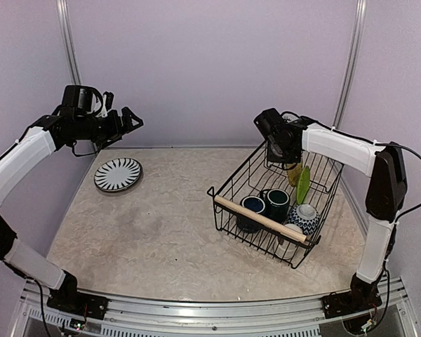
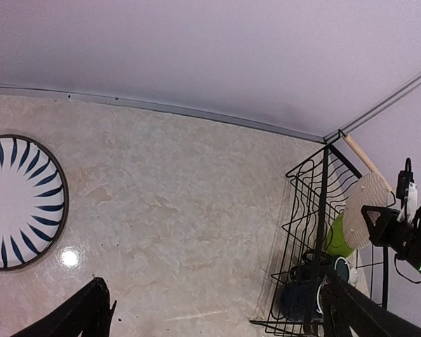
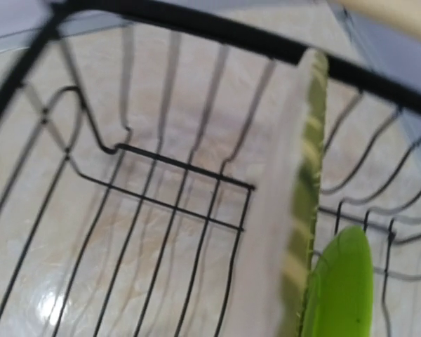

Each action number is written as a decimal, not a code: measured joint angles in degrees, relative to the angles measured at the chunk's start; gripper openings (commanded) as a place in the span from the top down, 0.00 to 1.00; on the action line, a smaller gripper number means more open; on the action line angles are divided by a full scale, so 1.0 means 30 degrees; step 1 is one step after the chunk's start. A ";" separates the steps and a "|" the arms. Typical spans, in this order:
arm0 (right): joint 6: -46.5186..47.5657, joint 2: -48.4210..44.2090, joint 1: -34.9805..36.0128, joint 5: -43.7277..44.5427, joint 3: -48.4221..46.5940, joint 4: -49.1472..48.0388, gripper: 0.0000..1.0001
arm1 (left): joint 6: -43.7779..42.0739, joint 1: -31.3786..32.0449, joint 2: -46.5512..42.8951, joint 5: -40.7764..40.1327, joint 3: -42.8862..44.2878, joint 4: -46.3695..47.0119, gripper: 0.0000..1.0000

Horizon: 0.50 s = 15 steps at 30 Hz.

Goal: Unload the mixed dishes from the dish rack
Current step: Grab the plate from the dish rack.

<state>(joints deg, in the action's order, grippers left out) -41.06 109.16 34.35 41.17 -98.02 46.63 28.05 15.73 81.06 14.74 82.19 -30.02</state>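
Left tool (image 1: 123, 112) spread, empty, above striped plate (image 1: 118, 174), already out on tabletop (image 1: 168, 225). Dish rack (image 1: 233, 177) at right: right tool (image 1: 284, 151) pinching tan plate (image 2: 361, 207) by its rim, inside. Lime green plate (image 1: 303, 184), two dark mugs (image 1: 277, 202), bowl (image 1: 306, 217), white cup left to unload. Mostly unfinished.

We see the dish rack (image 1: 233, 184) in thin black metal wire with a pale bare-wood handle (image 1: 259, 219). The marbled tabletop (image 1: 168, 232) gleams faintly. The striped plate (image 1: 118, 174) and dark mugs (image 1: 277, 202) look glazed, the tan lattice plate (image 2: 365, 207) matt, and the lime green plate (image 3: 340, 288) smooth.
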 measured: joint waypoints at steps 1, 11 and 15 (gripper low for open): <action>0.0707 -0.0073 0.0277 0.0284 0.0000 -0.0160 1.00 | 0.0000 0.0000 0.0015 0.0000 0.0000 0.0000 0.01; 0.9537 -0.2331 0.2688 0.0525 0.1479 -0.4925 1.00 | 0.0000 0.0000 0.0262 0.0015 0.0000 0.0000 0.01; 1.3537 -0.4801 0.2776 -0.2922 0.4073 -0.7621 1.00 | 0.0000 0.0000 0.0408 0.0124 0.0000 -0.0007 0.01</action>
<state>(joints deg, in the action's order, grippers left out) -0.45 94.76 42.68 32.40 -85.80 23.77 28.05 15.73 82.28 15.11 82.19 -30.04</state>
